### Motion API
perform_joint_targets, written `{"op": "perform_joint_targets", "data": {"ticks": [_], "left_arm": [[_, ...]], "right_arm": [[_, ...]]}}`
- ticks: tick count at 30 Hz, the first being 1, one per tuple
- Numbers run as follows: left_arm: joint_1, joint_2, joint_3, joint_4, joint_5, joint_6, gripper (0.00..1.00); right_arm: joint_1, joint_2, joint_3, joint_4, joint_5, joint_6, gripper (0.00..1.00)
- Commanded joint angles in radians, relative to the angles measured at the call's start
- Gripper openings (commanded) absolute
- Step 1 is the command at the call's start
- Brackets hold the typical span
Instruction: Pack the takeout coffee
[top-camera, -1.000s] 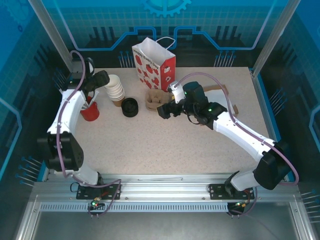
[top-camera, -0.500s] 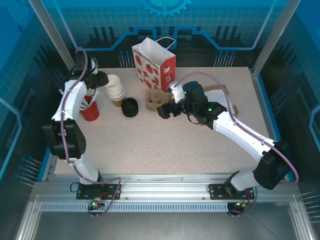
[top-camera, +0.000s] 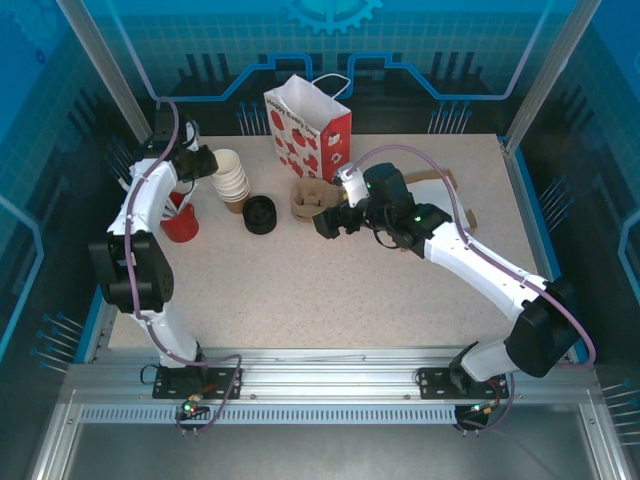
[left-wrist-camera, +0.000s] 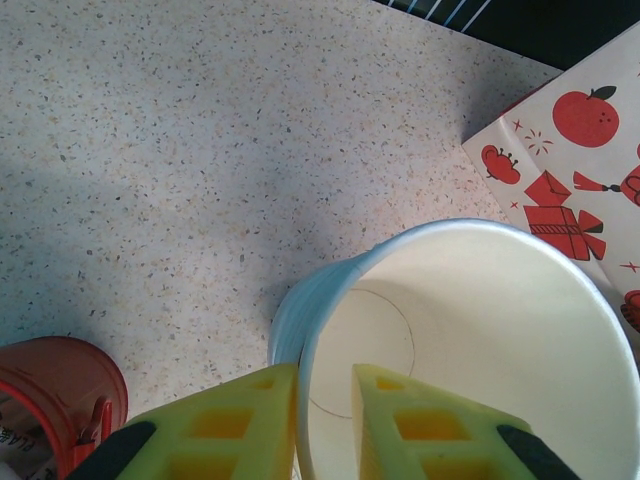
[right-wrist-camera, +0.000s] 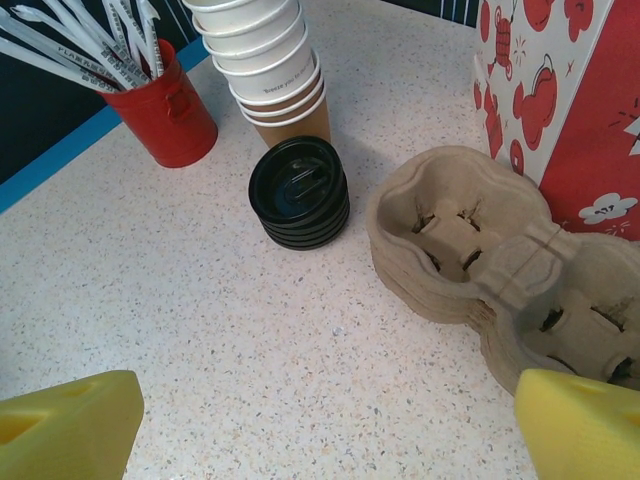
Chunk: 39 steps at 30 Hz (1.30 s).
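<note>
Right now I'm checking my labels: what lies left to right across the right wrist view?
Red stirrer holder → stack of black lids → cardboard cup carrier. The white cup stack overlaps the lids and the paper bag overlaps the carrier, so both are left out.

In the left wrist view the red-and-white bag (left-wrist-camera: 570, 170) runs off the right edge, the red pot (left-wrist-camera: 55, 395) off the bottom corner, and the left gripper (left-wrist-camera: 325, 420) covers the near rim of the white cup (left-wrist-camera: 480, 310).
</note>
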Motion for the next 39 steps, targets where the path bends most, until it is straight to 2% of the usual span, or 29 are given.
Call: {"op": "perform_joint_targets", "data": {"ticks": [1, 23, 30, 39], "left_arm": [[0.009, 0.003, 0.03, -0.021, 0.022, 0.022, 0.21], [0.009, 0.004, 0.058, -0.04, -0.017, 0.043, 0.14], [0.009, 0.002, 0.07, -0.048, -0.02, 0.044, 0.07], [0.009, -0.042, 0.145, -0.076, -0.038, 0.044, 0.07]], "right_arm": [[0.019, 0.01, 0.001, -0.019, 0.006, -0.003, 0.97], [0.022, 0.037, 0.01, -0.03, -0.005, -0.004, 0.97], [0.024, 0.036, 0.015, -0.042, -0.005, -0.003, 0.97], [0.028, 0.021, 0.033, -0.065, -0.004, -0.004, 0.97]]}}
